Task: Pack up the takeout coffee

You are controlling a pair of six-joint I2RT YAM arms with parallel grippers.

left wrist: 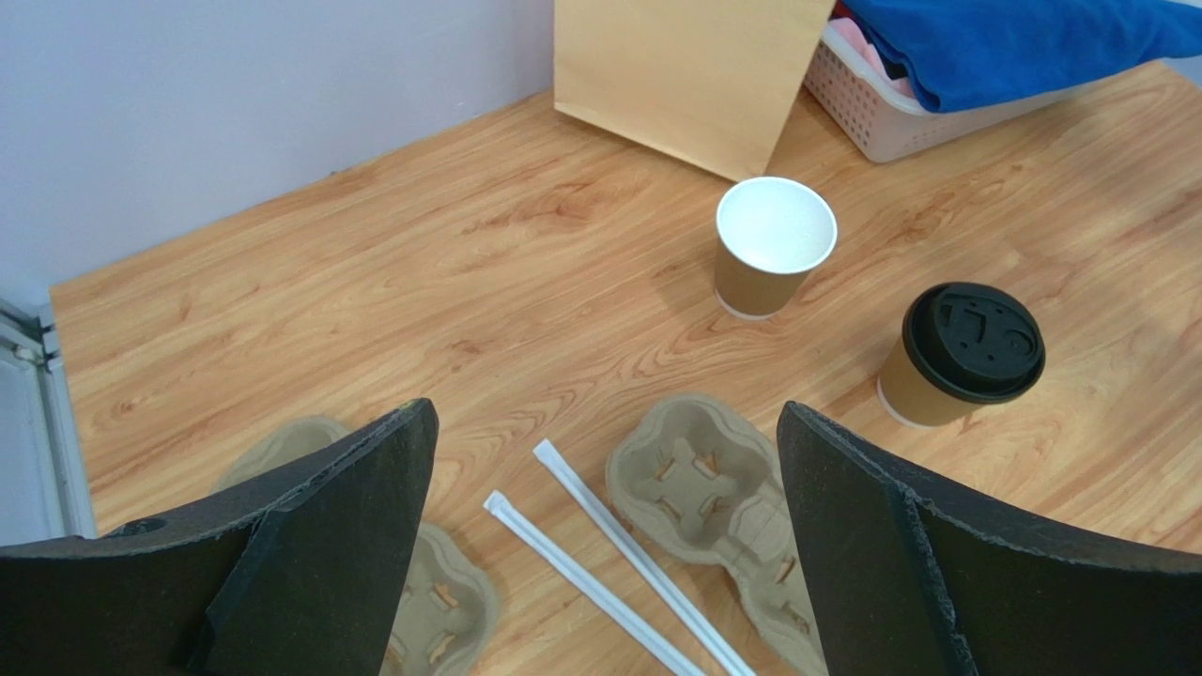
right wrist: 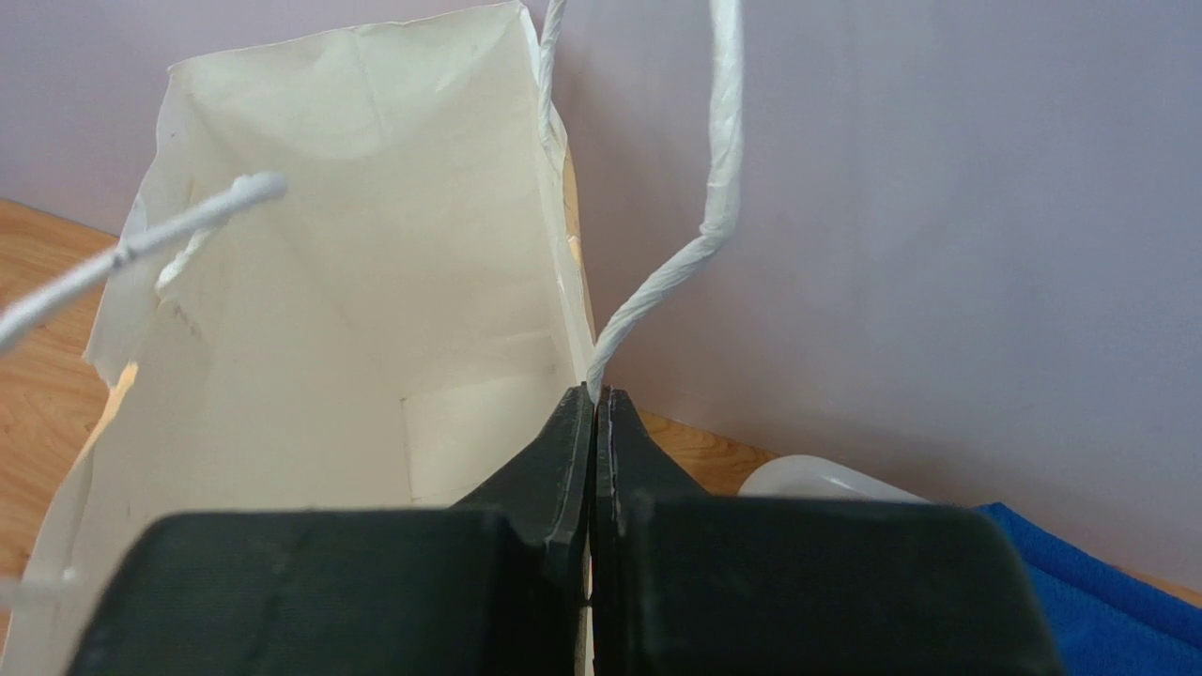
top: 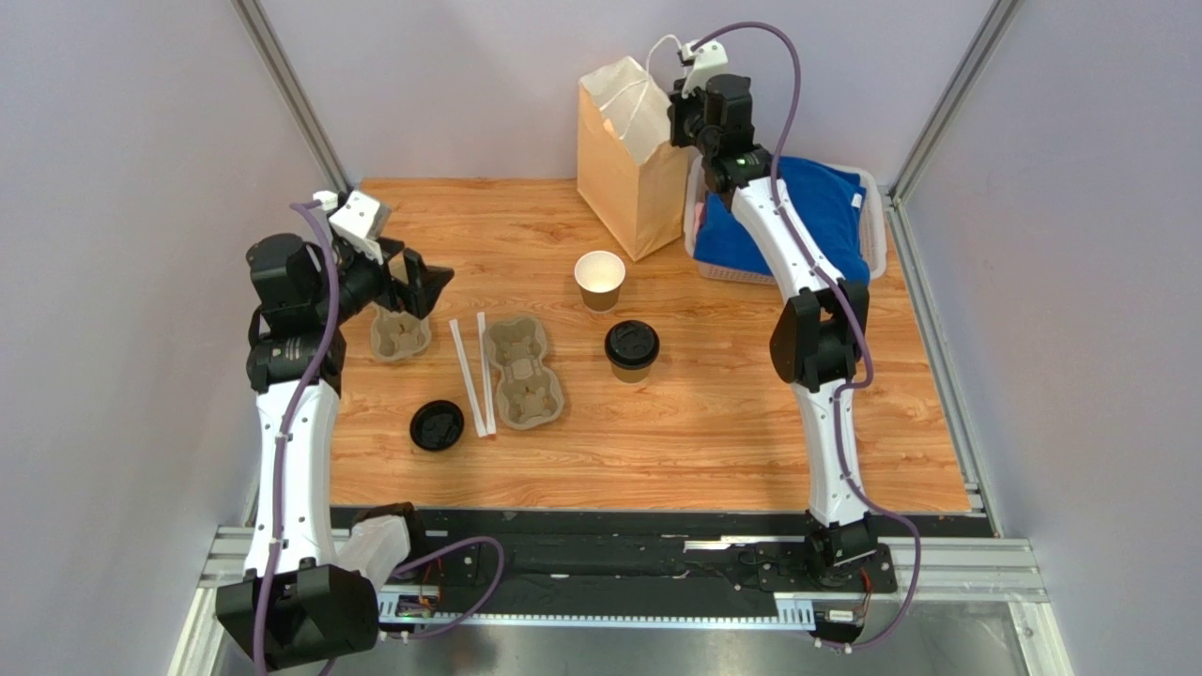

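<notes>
- Paper bag (right wrist: pixel 353 282) rim pinched tight by the right gripper (right wrist: pixel 593 402), probably holding its mouth open.
- Left gripper (left wrist: pixel 604 423) spread wide, empty, over the left side of the table.

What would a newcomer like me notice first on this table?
Probably the right gripper, pinched shut on the rim of the tall paper bag at the table's far edge. Next, the takeout coffee with its black lid, standing mid-table near an open cup. On the left, the left gripper hangs wide open above a pulp cup carrier.
</notes>
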